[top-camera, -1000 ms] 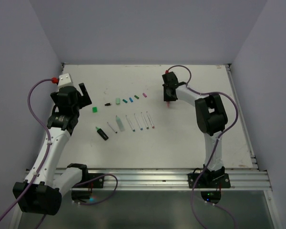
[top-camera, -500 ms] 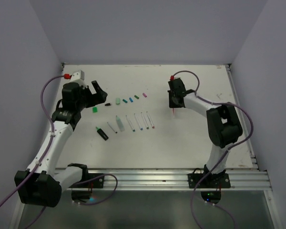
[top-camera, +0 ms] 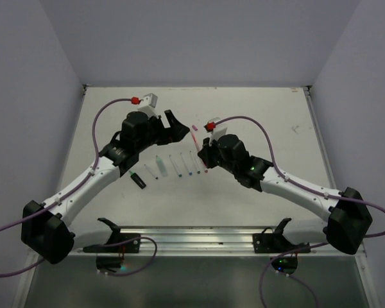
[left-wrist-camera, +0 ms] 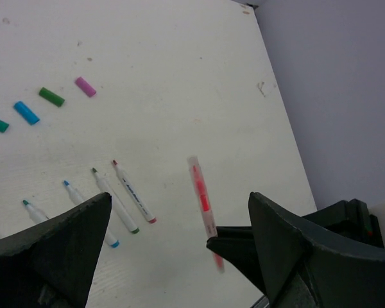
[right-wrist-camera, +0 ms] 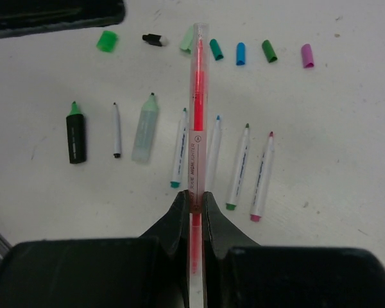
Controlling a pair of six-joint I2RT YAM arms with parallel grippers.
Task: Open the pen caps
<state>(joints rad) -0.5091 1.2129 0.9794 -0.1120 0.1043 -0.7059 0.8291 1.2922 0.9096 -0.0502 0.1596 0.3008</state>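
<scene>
Right claw (right-wrist-camera: 194,199): jaws clamped on red pen (right-wrist-camera: 197,96), gripped near one end, clear barrel sticking out over table. Left claw (left-wrist-camera: 179,197): jaws spread wide, nothing between, touching nothing.

Right wrist view: pen caps (right-wrist-camera: 240,53) in row across upper frame, bright green at left, magenta at right. Uncapped pens (right-wrist-camera: 237,168) in row below, black highlighter (right-wrist-camera: 76,138) leftmost.

Top view: left arm covers most caps.

Left wrist view: only four caps, upper left.

White table (top-camera: 276,122), scuffed. Pale lilac walls (top-camera: 199,38).
</scene>
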